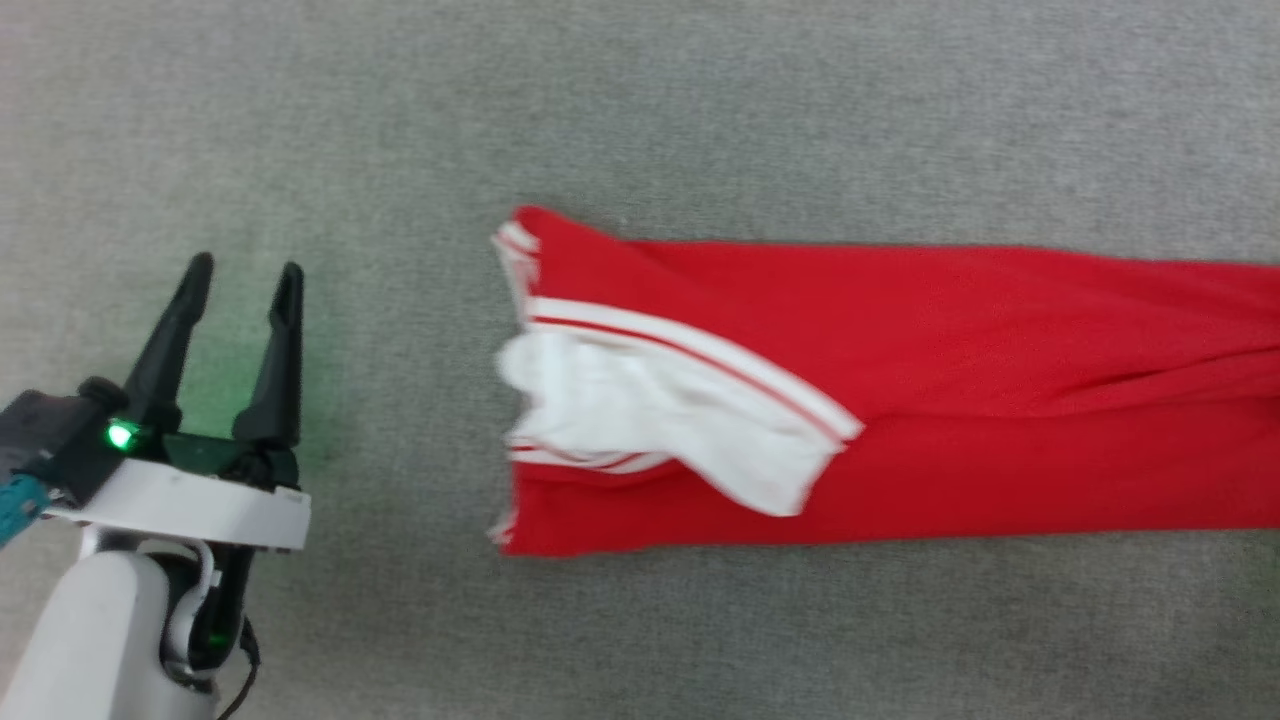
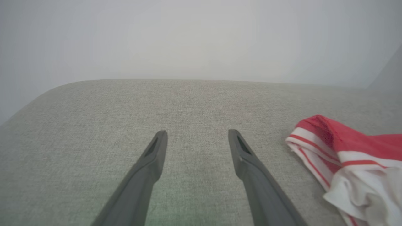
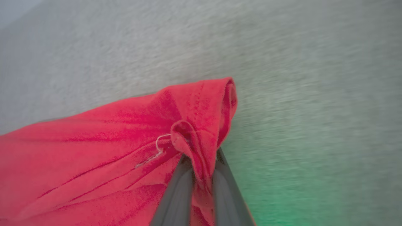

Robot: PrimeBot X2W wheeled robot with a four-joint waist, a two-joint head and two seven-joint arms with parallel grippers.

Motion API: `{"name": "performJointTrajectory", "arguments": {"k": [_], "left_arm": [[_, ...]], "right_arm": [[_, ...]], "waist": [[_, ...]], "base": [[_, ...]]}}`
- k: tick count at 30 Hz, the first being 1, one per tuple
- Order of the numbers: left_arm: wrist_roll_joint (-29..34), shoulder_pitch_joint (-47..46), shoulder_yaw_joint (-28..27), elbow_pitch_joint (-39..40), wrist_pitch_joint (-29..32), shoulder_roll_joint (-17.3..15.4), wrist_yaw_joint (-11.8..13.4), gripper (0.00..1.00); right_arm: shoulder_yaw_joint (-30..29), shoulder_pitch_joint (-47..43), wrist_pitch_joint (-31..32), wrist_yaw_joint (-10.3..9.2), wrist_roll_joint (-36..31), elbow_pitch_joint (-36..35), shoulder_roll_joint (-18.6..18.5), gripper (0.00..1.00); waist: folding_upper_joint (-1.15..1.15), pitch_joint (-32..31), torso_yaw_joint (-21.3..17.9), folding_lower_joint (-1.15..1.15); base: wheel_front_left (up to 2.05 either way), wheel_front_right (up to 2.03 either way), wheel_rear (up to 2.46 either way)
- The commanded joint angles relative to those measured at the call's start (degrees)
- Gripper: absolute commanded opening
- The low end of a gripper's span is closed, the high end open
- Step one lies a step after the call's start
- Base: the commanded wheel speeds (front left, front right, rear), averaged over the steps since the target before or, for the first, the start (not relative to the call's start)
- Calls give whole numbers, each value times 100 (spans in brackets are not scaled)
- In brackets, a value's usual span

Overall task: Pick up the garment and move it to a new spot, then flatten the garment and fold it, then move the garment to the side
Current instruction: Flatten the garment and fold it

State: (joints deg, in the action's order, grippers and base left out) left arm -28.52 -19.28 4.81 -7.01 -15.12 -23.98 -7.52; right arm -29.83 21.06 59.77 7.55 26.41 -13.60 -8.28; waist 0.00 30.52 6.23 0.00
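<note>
Grey fabric surface under garment; left gripper agape, empty, near collar end; right gripper pinches red corner.

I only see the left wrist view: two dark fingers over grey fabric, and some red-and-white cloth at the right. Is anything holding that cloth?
Observer: Yes. In the right wrist view the right gripper is shut on a bunched red edge of the garment.
Operator: How big is it?
Observer: In the head view it stretches as a long red band across the grey surface, past the picture's right edge.
Operator: Anything about my gripper I'm missing?
Observer: The left gripper has a green light glowing at its base.
</note>
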Motion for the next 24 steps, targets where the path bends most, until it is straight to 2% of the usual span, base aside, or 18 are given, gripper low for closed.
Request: {"name": "performJointTrajectory", "arguments": {"k": [1,4,10,12,17,22,24], "left_arm": [[-37,75,-44,20,4,-37,8,100],[-181,101,-112,71,4,-61,8,100],[-282,133,-124,146,4,-179,8,100],[-285,121,-107,141,4,-203,8,100],[-271,147,-33,53,4,-203,8,100],[-249,154,62,-42,4,-141,8,100],[-250,184,58,-64,4,-86,8,100]], "right_arm": [[-236,19,-146,-10,-160,32,-107,0],[-646,119,-467,-10,-231,133,-276,0],[-1503,415,-895,-10,-360,634,-934,0],[-1617,558,-1050,-10,-390,827,-982,0],[-1038,469,-1082,-8,-179,950,-894,0],[191,-63,-1027,-8,76,454,-788,0],[704,-160,-1033,-8,301,150,-608,0]], "waist": [[0,26,-115,0],[0,58,-201,0],[0,83,-331,0],[0,69,-360,0],[0,-58,-431,0],[0,-216,-393,0],[0,-266,-375,0]], "base": [[0,0,0],[0,0,0],[0,0,0],[0,0,0],[0,0,0],[0,0,0],[0,0,0]]}}
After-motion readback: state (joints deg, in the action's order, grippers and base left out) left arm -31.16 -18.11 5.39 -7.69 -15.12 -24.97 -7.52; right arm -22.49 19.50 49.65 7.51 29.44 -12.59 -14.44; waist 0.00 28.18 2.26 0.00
